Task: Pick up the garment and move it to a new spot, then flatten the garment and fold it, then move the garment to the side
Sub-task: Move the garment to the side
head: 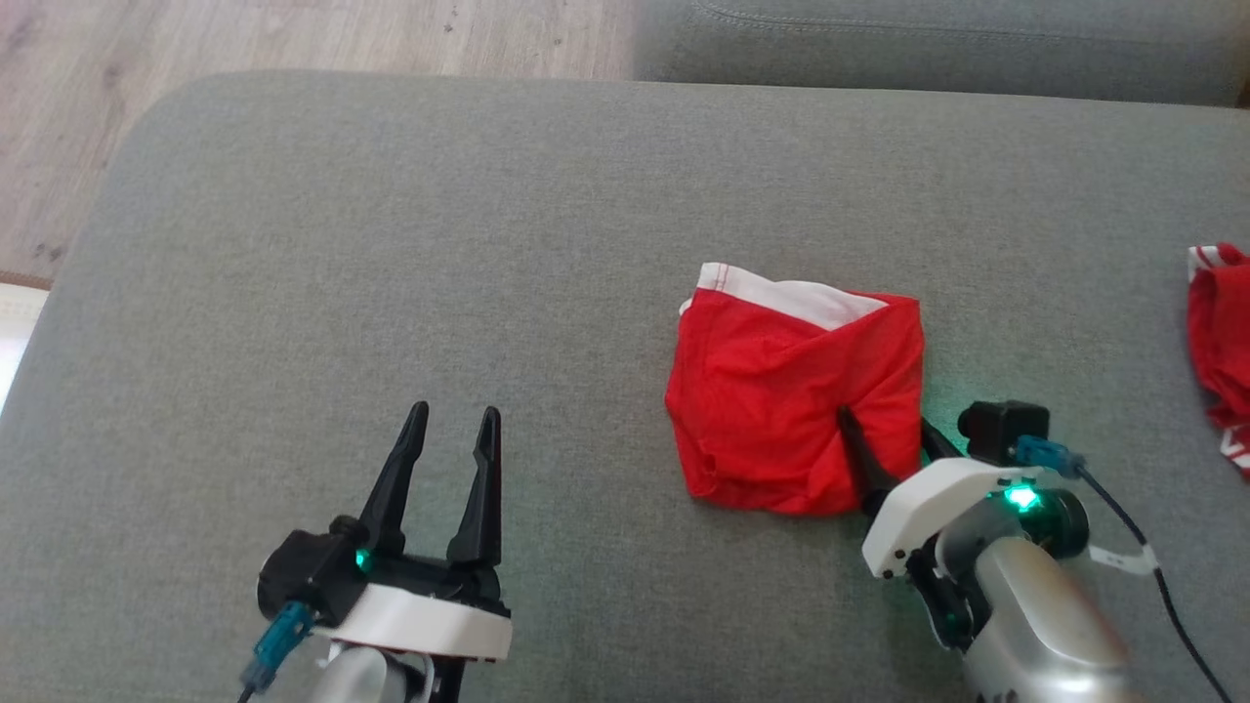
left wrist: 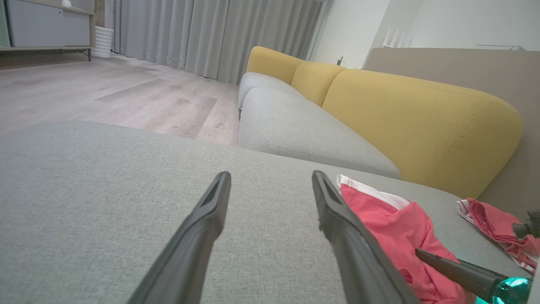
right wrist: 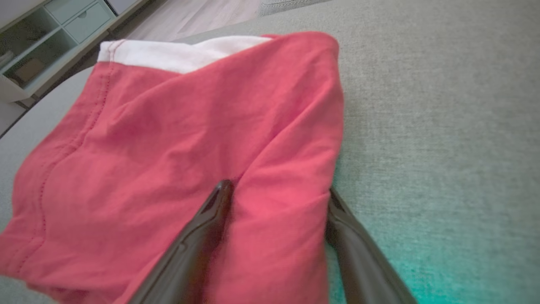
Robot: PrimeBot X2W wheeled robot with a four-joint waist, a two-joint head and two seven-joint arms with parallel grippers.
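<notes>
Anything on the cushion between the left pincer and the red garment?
No, just bare grey cushion between the left pincer and the red garment, seen in the head view.

The head camera looks steeply down from well above onto the flat grey woven-fabric cushion [head: 391,244], taking in most of its top. The left wrist camera sits low, just over that cushion, facing almost level along the left gripper [left wrist: 271,175] toward a mustard-yellow upholstered sofa back [left wrist: 422,122]. The right wrist camera hangs very close, tilted down along the right gripper [right wrist: 277,188]. All three share the red cloth garment with a white waistband [head: 796,391] (low at the right in the left wrist view).
</notes>
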